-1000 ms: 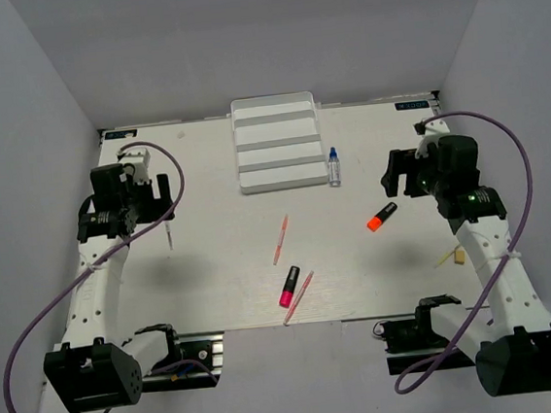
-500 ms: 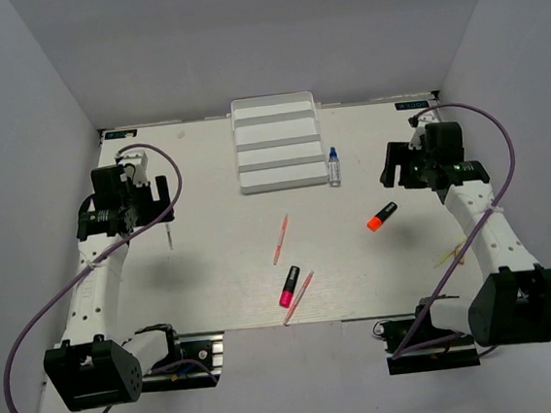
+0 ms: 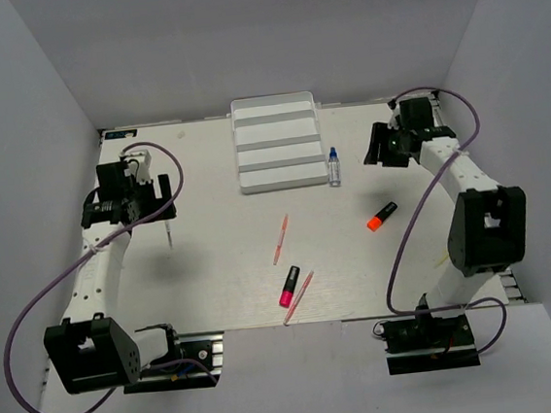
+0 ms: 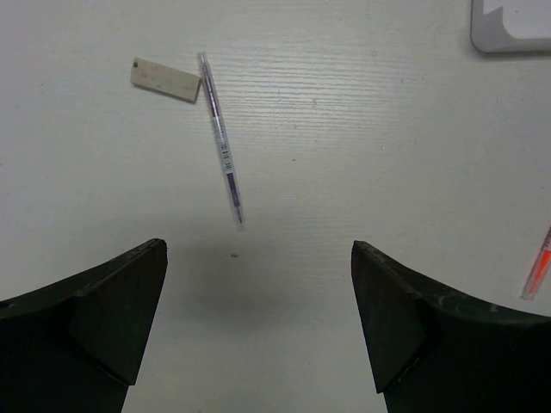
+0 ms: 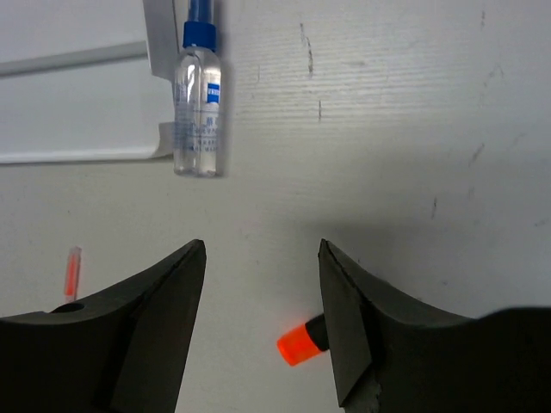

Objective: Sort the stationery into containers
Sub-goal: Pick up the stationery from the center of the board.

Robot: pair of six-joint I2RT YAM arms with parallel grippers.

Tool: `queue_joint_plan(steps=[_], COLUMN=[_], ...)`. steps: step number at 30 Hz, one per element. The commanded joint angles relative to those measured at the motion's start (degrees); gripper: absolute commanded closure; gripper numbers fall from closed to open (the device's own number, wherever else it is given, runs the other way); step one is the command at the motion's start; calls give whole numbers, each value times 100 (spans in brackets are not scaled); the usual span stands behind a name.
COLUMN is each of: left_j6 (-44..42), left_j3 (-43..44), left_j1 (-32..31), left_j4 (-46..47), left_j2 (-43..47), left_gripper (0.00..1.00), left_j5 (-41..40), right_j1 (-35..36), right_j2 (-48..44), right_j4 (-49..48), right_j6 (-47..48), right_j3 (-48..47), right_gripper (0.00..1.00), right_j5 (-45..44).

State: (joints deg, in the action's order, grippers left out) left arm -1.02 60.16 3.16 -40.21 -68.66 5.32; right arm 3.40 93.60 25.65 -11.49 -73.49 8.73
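Observation:
The white stepped tray (image 3: 277, 155) stands at the far middle of the table. A clear blue-capped bottle (image 3: 333, 167) lies by its right edge, bottle (image 5: 198, 103) ahead of my open right gripper (image 3: 379, 148) (image 5: 261, 249). The orange-and-black marker (image 3: 382, 216) lies on the table below that gripper, its orange cap (image 5: 301, 342) showing by the right finger. My left gripper (image 3: 155, 206) (image 4: 258, 258) hangs open and empty over bare table, short of the thin pale pen (image 4: 220, 138) and a tan eraser block (image 4: 166, 79). A pink-and-black marker (image 3: 289, 285) and two pink-orange sticks (image 3: 281, 238) (image 3: 299, 296) lie mid-table.
Grey walls close in the table on three sides. The tray's corner (image 4: 516, 21) shows at the top right of the left wrist view. Cables loop from both arms over the table's side edges.
My right arm has swung away from the near right toward the far side, closer to the bottle, and its jaws have narrowed a little. The left arm has hardly moved.

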Motion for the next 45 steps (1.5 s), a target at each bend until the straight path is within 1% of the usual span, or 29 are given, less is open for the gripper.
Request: queue_joint_plan(steps=[1,3,6,16,23,39,41,44,45], left_j6=[40,40,40,40,40,31,40,31,31], left_j3=[198,189,224,189,180,-13,-13,-4,4], left_j1=[18,18,18,18,18,18,18,18,18], left_j4=[101,127,153,188,162,268,268,268,259], left_j2=[-120,-165,-279,-560,-560,-569,-587,-613,-604], left_gripper=[3,3,3,4,4,4,4,4,4], left_j5=[48,30,48,-14,-14,-84,-93,-102,-110], right_j1=[178,249,337,776,925,1119,1145,1146,1137], right_j2=[465,833,1221,2144,2303,2777,2786,2804,2804], right_j4=[-297,-306,-341,-482,-499,-499,-499,-482,-499], right_j6=[-73,-56,-56,59,-11,-82,-108,-152,-143], right_j3=[-612,-824,-1166,-1782,-1835,-2116,-2099,-2072,-2064], right_gripper=[38,35,32,32,34,35,38,45,50], right_j5=[59,41,-12,-301,-530,-574,-618,-724,-811])
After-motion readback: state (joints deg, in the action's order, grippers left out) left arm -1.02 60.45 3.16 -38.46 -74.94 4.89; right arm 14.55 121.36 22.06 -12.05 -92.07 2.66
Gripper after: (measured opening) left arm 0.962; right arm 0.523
